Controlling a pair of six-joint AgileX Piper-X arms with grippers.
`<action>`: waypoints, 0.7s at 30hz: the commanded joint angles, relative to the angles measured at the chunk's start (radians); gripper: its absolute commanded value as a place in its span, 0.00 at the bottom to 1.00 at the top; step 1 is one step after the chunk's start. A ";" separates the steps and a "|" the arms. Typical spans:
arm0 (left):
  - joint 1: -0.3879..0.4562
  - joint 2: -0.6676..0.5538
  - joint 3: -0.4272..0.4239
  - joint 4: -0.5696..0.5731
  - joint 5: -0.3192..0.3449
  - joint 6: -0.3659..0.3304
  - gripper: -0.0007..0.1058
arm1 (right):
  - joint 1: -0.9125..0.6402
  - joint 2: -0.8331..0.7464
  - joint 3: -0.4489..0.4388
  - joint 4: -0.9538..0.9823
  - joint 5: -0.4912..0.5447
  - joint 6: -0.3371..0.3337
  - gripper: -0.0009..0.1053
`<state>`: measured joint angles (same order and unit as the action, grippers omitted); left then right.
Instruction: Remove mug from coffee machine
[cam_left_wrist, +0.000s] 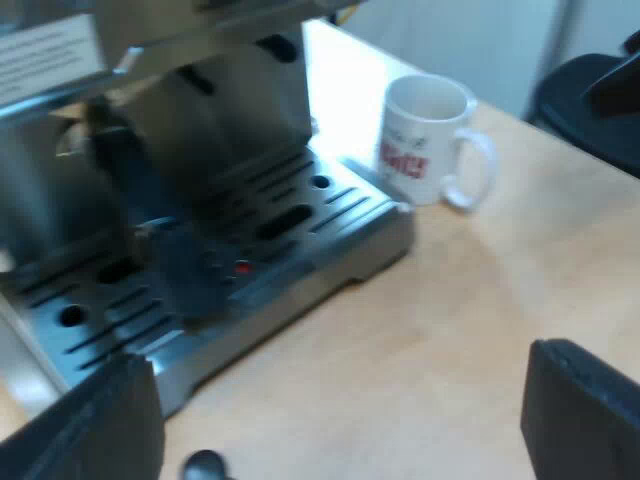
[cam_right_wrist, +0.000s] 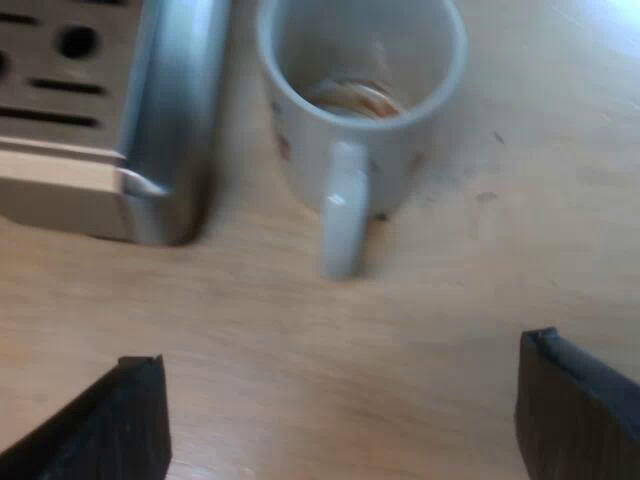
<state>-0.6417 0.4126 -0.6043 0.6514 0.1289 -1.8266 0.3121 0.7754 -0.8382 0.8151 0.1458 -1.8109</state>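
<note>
A white mug (cam_left_wrist: 425, 135) with red lettering stands upright on the wooden table beside the espresso machine's drip tray (cam_left_wrist: 300, 250), its handle turned away from the machine. From above, the mug (cam_right_wrist: 360, 90) is seen with brown residue at its bottom and its handle toward my right gripper (cam_right_wrist: 340, 425), which hangs open a short way off, nothing between its fingers. My left gripper (cam_left_wrist: 340, 420) is open too, over the table near the tray's edge, empty.
The espresso machine (cam_left_wrist: 150, 120) rises behind its slotted metal drip tray (cam_right_wrist: 90, 110). Bare wooden table (cam_left_wrist: 480, 320) stretches around the mug. A dark object (cam_left_wrist: 595, 95) stands beyond the table's edge past the mug.
</note>
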 joint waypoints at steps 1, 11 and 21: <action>0.033 0.032 -0.042 0.031 -0.020 0.003 0.82 | -0.005 -0.005 -0.057 0.013 -0.040 -0.019 0.69; 0.243 0.120 -0.156 0.031 0.011 0.075 0.82 | -0.010 0.004 -0.131 -0.001 -0.100 -0.072 0.69; 0.546 0.126 -0.165 0.058 0.135 0.075 0.82 | -0.234 0.064 -0.131 0.007 -0.209 0.010 0.69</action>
<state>-0.1060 0.5380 -0.7622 0.7023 0.2510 -1.7521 0.0833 0.8464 -0.9587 0.8145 -0.0577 -1.7966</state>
